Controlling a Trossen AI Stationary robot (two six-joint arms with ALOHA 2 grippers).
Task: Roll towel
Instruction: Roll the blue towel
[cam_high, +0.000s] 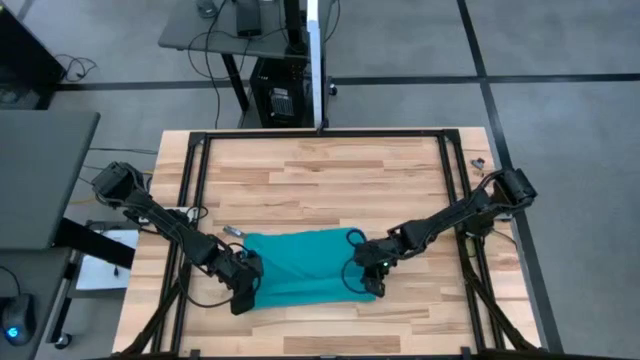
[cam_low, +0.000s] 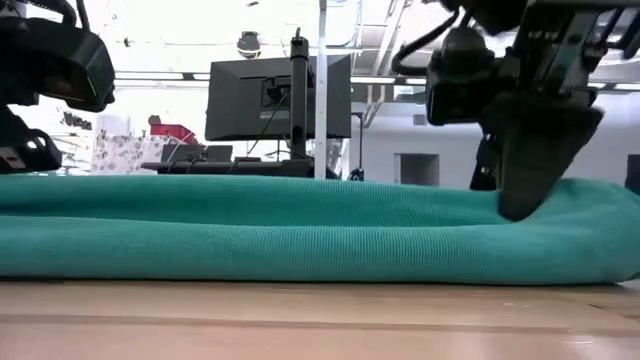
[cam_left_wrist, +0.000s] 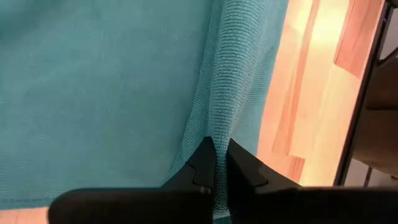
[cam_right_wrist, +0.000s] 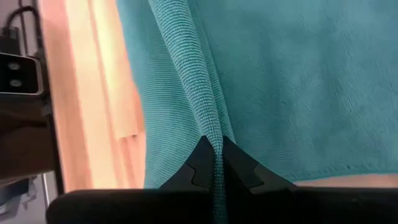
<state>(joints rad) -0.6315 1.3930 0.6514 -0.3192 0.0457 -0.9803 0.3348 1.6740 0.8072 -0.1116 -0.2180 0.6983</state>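
The teal towel (cam_high: 300, 262) lies on the wooden table (cam_high: 330, 180) toward its near edge, with its near long edge doubled over into a thick fold (cam_low: 300, 240). My left gripper (cam_high: 247, 292) is at the towel's left end and my right gripper (cam_high: 377, 283) at its right end, both near the near edge. Each is shut on a raised ridge of the cloth, as the left wrist view (cam_left_wrist: 219, 146) and the right wrist view (cam_right_wrist: 212, 143) show. The low view shows my right gripper (cam_low: 530, 190) down on the towel's top. My left gripper pinches a raised ridge of the towel (cam_left_wrist: 219, 124) between its two fingers at the towel's left end. The fingers lie along the ridge. The cloth there is folded, more than one layer, and the rest of the towel lies on the table. My right gripper pinches a raised ridge of the towel (cam_right_wrist: 208, 121) between its two fingers at the towel's right end, coming from above. The fingers lie along the ridge. The cloth there is folded, and the rest of the towel lies on the table.
Black frame rails (cam_high: 195, 200) run along the table's left, right and far sides. A small metal thing (cam_high: 232, 232) lies just beyond the towel's far left corner. Bare wood lies beyond the towel. A desk with a monitor (cam_low: 278, 95) stands behind the table.
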